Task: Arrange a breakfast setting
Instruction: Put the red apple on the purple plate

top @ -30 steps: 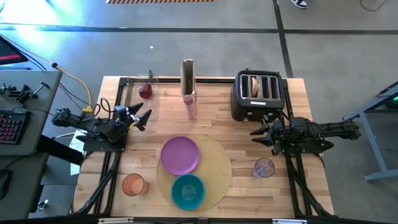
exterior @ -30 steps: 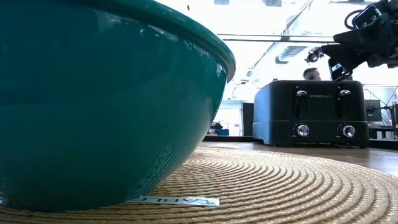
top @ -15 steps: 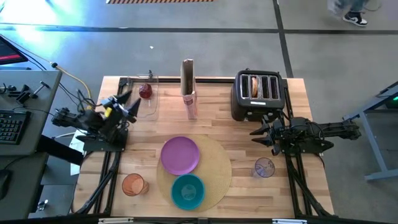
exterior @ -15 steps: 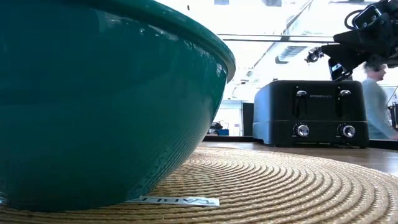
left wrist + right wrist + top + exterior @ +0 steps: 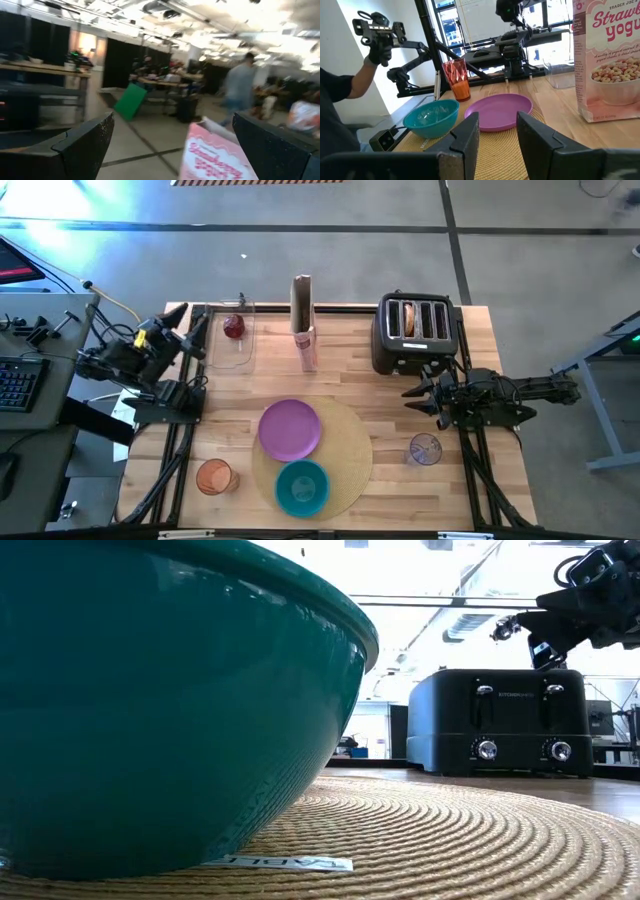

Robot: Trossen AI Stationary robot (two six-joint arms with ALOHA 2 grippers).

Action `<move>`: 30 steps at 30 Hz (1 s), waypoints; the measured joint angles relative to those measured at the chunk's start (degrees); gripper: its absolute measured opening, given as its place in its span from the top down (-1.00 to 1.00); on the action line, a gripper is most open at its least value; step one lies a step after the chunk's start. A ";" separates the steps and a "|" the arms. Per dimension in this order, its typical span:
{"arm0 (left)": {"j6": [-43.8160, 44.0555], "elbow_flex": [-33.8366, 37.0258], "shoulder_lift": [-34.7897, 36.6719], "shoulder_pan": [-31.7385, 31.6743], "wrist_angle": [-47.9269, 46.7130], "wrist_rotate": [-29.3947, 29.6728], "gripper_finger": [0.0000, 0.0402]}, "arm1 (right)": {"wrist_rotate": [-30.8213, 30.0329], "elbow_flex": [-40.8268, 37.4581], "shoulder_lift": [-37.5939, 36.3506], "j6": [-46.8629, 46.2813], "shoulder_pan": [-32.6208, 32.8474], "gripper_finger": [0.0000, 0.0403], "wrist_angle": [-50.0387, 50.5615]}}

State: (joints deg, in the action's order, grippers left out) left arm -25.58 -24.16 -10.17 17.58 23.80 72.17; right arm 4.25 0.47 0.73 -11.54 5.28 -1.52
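Observation:
The round tan mat (image 5: 345, 448) lies near the table's front middle. On it rest the purple plate (image 5: 290, 429) and the teal bowl (image 5: 302, 487). The orange cup (image 5: 214, 477) stands left of the mat and the clear glass (image 5: 425, 449) right of it. A red fruit (image 5: 234, 326) sits in a clear tray (image 5: 232, 345) at the far left. A bagel (image 5: 408, 318) sticks up out of a toaster slot. My left gripper (image 5: 192, 332) hangs open, raised above the table's far left. My right gripper (image 5: 412, 396) stands open in front of the toaster, level, with nothing between its fingers (image 5: 470, 135).
The black toaster (image 5: 415, 332) stands at the far right and the upright cereal box (image 5: 304, 325) at the far middle. Beyond the table's front side a person's hand (image 5: 376, 37) holds up a control handle; more people show blurred in the room.
My left gripper has risen and drawn back toward the table's far left corner. It has rolled and tipped up, and now looks out over the cereal box into the room. It has stayed open.

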 joint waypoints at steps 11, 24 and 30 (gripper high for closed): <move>-10.49 -11.08 -13.37 -0.71 0.02 8.95 -0.98 | -0.02 -0.01 0.00 0.00 0.00 0.43 0.00; -14.13 -18.91 -24.60 -12.23 0.09 17.24 -0.98 | -0.02 -0.02 0.00 0.00 0.00 0.43 0.00; -14.11 -19.94 -29.07 -16.92 0.06 16.83 -0.98 | -0.01 -0.01 0.00 0.01 0.00 0.43 0.00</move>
State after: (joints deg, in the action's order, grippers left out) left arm -39.69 -44.10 -39.24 0.66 23.86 88.99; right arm 4.24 0.46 0.73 -11.53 5.28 -1.52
